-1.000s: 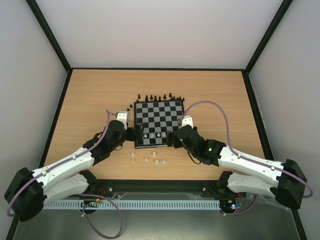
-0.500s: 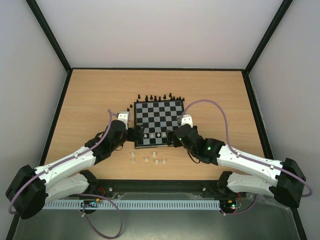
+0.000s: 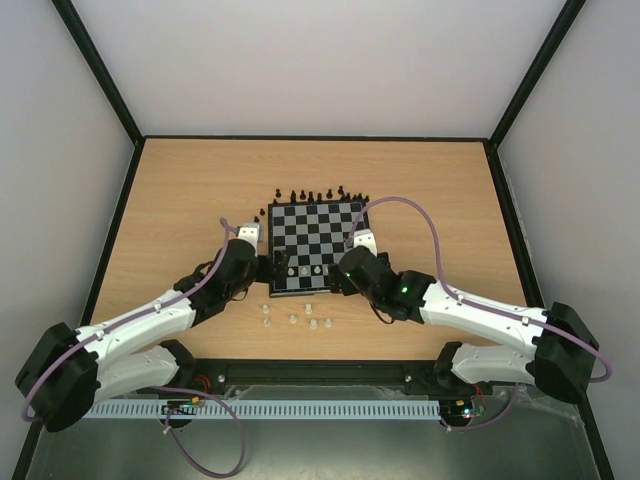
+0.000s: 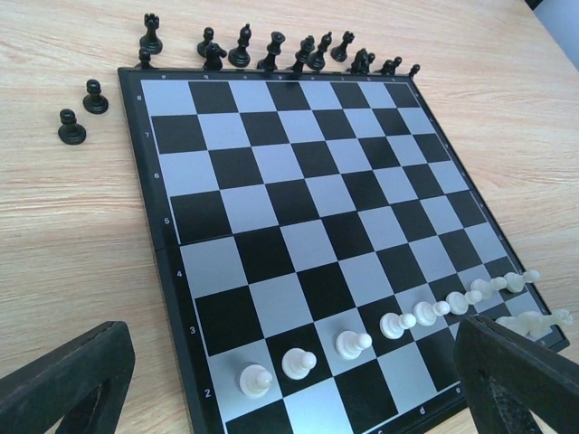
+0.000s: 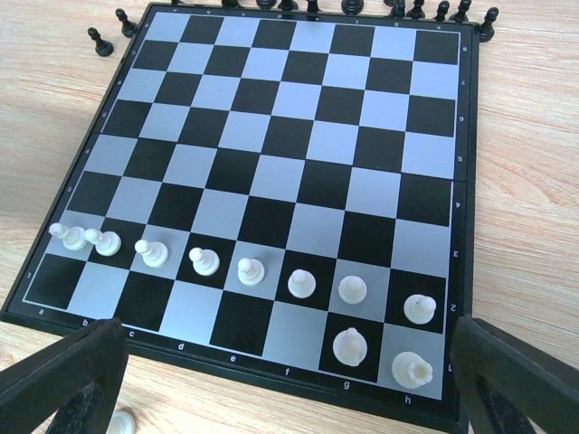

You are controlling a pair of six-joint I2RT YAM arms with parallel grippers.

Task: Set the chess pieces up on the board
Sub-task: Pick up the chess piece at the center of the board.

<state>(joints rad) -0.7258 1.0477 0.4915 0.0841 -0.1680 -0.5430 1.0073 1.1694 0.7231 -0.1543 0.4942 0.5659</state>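
Note:
The board (image 3: 320, 228) lies mid-table, its near edge between my two grippers. A row of white pawns (image 5: 250, 269) fills its second rank, also seen as pawns (image 4: 351, 344) in the left wrist view. A white knight (image 5: 348, 345) and a white rook (image 5: 412, 369) stand on the near-right corner squares. Black chess pieces (image 3: 315, 194) line the table past the far edge. My left gripper (image 3: 281, 266) hovers open at the near-left corner. My right gripper (image 3: 343, 276) hovers open at the near-right corner. Both are empty.
Several loose white pieces (image 3: 292, 319) stand on the wood in front of the board; one white piece (image 5: 120, 421) shows by the right gripper's left finger. Two black pawns (image 4: 80, 113) sit off the far-left corner. Black rails edge the table.
The right arm has swung a little left and forward toward the board's near edge. The left arm has crept slightly forward. No piece has moved.

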